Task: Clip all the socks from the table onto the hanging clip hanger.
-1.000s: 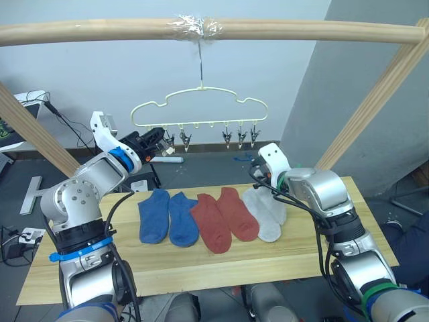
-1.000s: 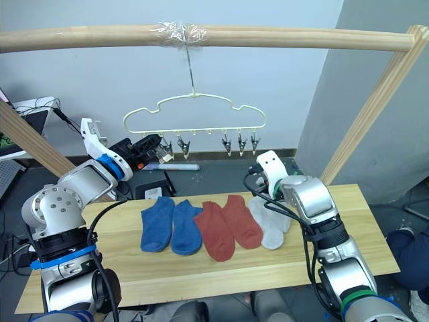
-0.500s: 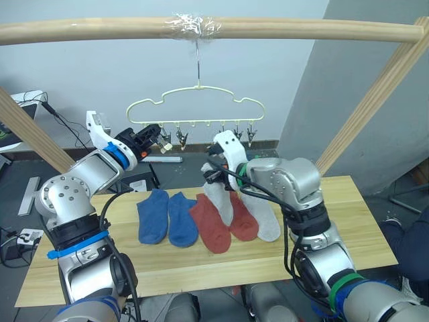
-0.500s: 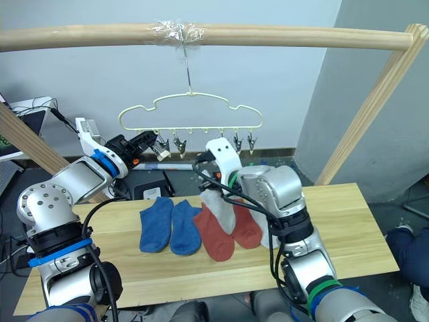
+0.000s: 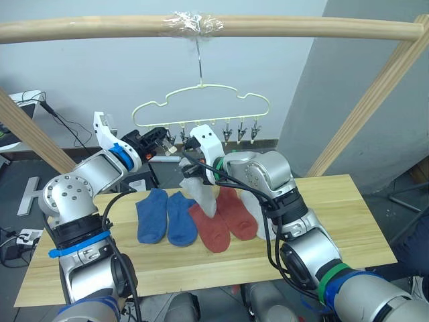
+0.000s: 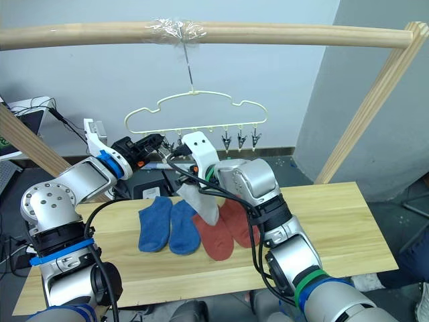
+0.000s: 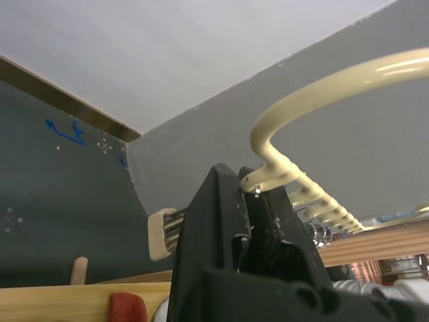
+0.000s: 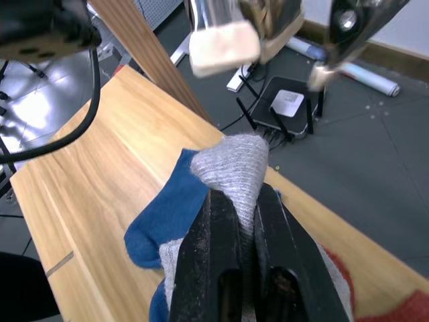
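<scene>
- Since half a second ago the right gripper (image 8: 242,201) has carried its grey sock (image 5: 199,192) further toward the robot's left and higher; a second ago that sock lay flat on the table with its pair.
- The sock now hangs off the table, its toe dangling over the blue socks (image 5: 165,216) and the nearer rust-red sock (image 5: 210,226), its top edge just below the left end of the clip hanger (image 5: 201,109).
- The right gripper's two black fingers (image 8: 216,228) are pressed together on a bunched fold of the grey fabric, which bulges out above their tips.
- In the right wrist view a clip (image 8: 224,37) with a pale pad hangs just above that fold, apart from it.
- The left gripper (image 5: 158,139) is raised at the hanger's left end, its fingers closed around the leftmost clip there; the left wrist view shows the cream wire curving right beside the fingertips.
- The hanger hangs by its hook from a taped spot (image 5: 193,23) on the wooden pole (image 5: 301,28), with further clips (image 5: 241,131) free along its lower edge to the right.
- Left on the table (image 5: 348,228): two blue socks side by side, two rust-red socks (image 5: 234,213) next to them, and the second grey sock, mostly hidden behind the right arm.
- A black box (image 8: 289,106) and cables lie on the floor beyond the table.
</scene>
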Robot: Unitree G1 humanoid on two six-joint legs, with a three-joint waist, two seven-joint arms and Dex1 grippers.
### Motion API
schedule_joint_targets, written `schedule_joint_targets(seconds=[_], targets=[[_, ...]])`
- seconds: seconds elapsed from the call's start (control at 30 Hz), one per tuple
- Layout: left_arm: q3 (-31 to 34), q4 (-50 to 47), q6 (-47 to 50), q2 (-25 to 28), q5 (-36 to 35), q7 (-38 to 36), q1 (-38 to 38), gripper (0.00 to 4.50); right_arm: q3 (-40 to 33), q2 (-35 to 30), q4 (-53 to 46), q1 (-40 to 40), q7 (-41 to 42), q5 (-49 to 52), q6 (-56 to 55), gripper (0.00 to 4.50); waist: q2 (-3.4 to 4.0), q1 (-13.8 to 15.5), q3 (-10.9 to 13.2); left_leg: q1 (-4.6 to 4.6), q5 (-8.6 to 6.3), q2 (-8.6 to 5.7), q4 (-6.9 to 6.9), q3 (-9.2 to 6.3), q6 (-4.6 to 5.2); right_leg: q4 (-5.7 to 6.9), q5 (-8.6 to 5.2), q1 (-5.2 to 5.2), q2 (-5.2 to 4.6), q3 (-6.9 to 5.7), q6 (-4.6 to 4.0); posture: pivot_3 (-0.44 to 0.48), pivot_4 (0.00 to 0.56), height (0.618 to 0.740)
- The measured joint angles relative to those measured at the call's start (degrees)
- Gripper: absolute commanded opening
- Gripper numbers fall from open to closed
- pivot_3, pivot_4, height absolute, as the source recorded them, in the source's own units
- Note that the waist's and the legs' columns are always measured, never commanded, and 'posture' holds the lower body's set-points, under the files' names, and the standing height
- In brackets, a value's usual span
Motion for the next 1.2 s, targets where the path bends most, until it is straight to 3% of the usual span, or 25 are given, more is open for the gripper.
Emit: schedule_joint_targets(seconds=[1.2], targets=[[-0.43, -0.63, -0.49, -1.00, 0.01, 0.83, 0.06, 0.00, 1.49, 1.51, 18.88, -10.43, 1.43, 1.47, -12.32, 0.02, -0.04, 0.94, -0.02, 0.00, 0.13, 0.02, -0.01, -0.09, -0.19, 0.16, 0.00, -0.04, -0.04, -0.06, 0.00, -0.171, 0.140, 0.740]])
